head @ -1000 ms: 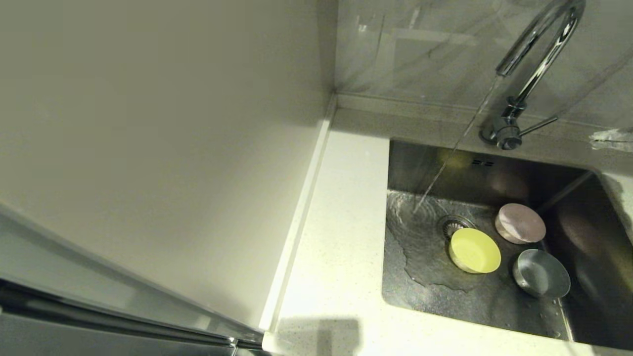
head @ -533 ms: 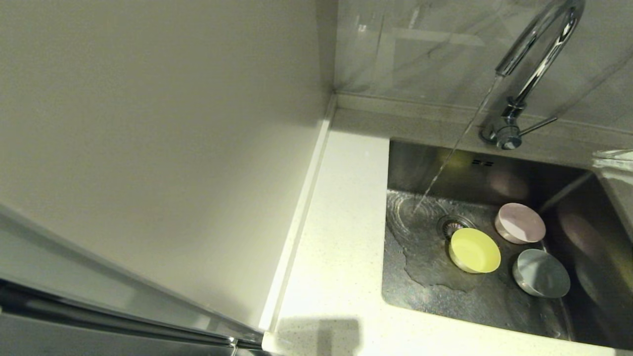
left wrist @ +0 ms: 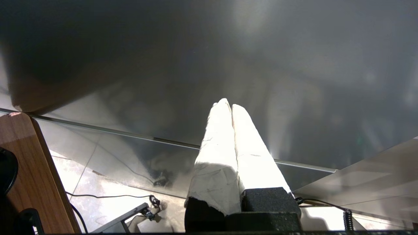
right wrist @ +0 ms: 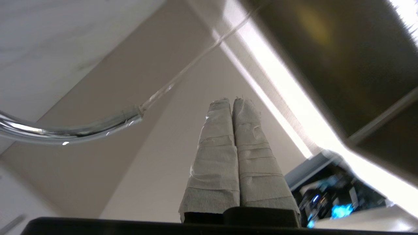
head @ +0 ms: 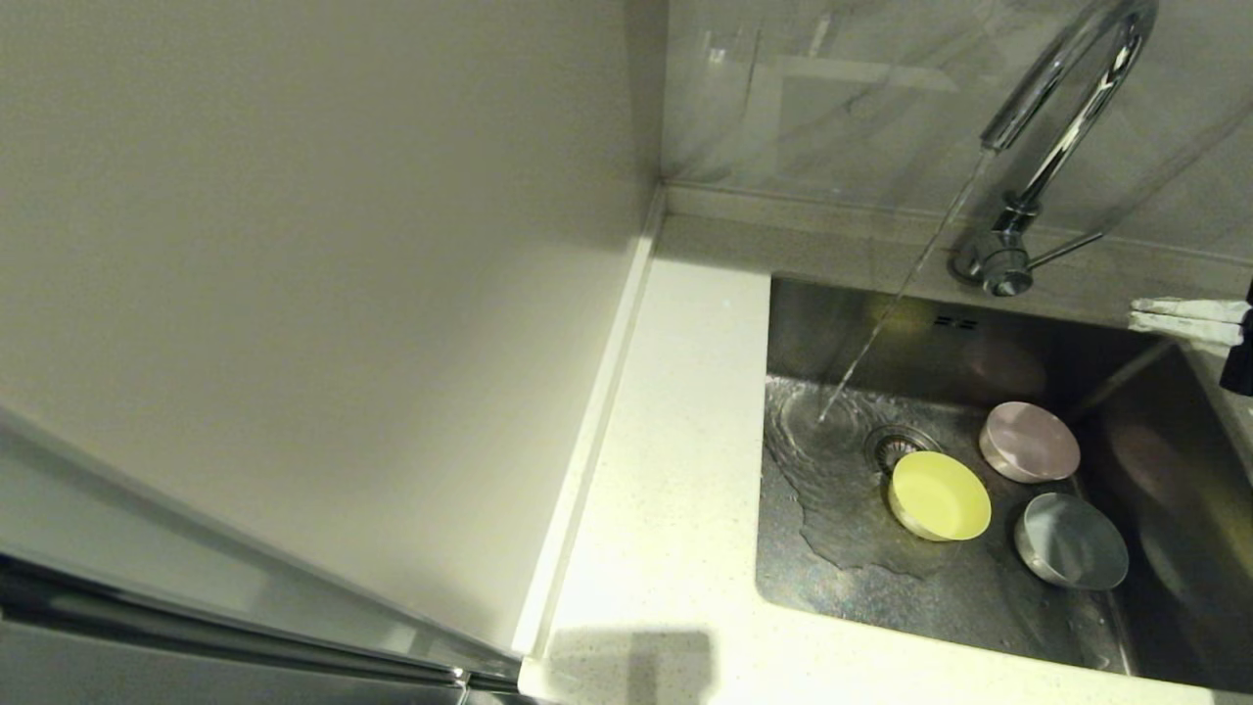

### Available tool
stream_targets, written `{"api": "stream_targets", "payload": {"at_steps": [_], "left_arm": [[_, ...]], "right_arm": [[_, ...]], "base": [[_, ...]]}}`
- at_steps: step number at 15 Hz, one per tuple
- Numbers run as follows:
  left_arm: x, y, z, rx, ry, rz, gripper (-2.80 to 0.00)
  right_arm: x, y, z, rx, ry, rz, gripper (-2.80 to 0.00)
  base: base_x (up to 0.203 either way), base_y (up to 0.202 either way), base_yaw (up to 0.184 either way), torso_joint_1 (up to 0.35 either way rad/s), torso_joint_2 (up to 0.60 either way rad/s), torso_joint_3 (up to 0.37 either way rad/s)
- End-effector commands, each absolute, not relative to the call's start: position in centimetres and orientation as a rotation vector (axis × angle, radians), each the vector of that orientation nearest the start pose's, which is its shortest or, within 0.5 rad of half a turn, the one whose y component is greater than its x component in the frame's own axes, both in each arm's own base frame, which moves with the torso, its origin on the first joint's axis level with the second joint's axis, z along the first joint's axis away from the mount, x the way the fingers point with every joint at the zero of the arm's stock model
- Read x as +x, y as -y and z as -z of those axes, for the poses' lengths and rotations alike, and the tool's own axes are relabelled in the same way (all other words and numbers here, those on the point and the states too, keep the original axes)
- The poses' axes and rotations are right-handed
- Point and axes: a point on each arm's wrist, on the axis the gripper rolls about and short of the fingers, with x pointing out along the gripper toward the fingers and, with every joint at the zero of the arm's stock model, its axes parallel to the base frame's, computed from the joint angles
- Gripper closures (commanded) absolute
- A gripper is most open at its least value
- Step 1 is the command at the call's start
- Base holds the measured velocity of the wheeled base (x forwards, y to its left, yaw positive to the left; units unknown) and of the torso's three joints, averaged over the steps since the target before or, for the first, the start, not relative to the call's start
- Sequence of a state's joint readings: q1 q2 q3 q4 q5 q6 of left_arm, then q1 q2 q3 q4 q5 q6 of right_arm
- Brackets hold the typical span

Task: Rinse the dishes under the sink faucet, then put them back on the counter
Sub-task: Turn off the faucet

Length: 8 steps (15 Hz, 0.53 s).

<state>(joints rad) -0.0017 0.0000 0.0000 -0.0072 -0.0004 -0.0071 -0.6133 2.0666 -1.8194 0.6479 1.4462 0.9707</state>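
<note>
**Q:** Right gripper (head: 1140, 311), what is it doing?

**A:** Its taped fingers are pressed together, holding nothing, at the sink's (head: 979, 617) far right edge near the faucet (head: 1067, 117). The left gripper (left wrist: 231, 106), also closed, is parked away.

**Q:** And the dishes?

**A:** Yellow bowl (head: 940, 495), pink bowl (head: 1030, 443) and grey-blue bowl (head: 1070, 540) sit in the basin beside the running water. They look light, rigid and likely slippery when wet; pinching a rim seems best.

Dim, yellowish light fills the head view — the sink (head: 979, 587) lies in shadow, while the faucet (head: 1057, 108) carries sharp glints. A dark shadow falls on the tabletop (head: 685, 441) at the near edge. The right wrist view is smeared with blur; glare whitens the left claw (left wrist: 228, 106).
</note>
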Motion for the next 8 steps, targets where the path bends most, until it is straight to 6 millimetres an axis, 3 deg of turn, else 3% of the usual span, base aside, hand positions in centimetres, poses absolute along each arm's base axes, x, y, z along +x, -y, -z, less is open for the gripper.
{"api": "stream_targets", "payload": {"at_steps": [1, 8], "left_arm": [[-2.3, 0.0, -7.5, -0.008, 0.005, 0.002, 0.00], [-2.3, 0.0, -7.5, -0.008, 0.005, 0.002, 0.00]], "right_arm": [[33.1, 19.2, -22.9, 1.720, -0.917, -0.545, 0.00], [35.3, 19.0, -21.8, 1.708, -0.952, -0.638, 0.00]], "base": [[0.000, 0.000, 0.000, 0.000, 0.00, 0.000], [0.000, 0.000, 0.000, 0.000, 0.00, 0.000]]}}
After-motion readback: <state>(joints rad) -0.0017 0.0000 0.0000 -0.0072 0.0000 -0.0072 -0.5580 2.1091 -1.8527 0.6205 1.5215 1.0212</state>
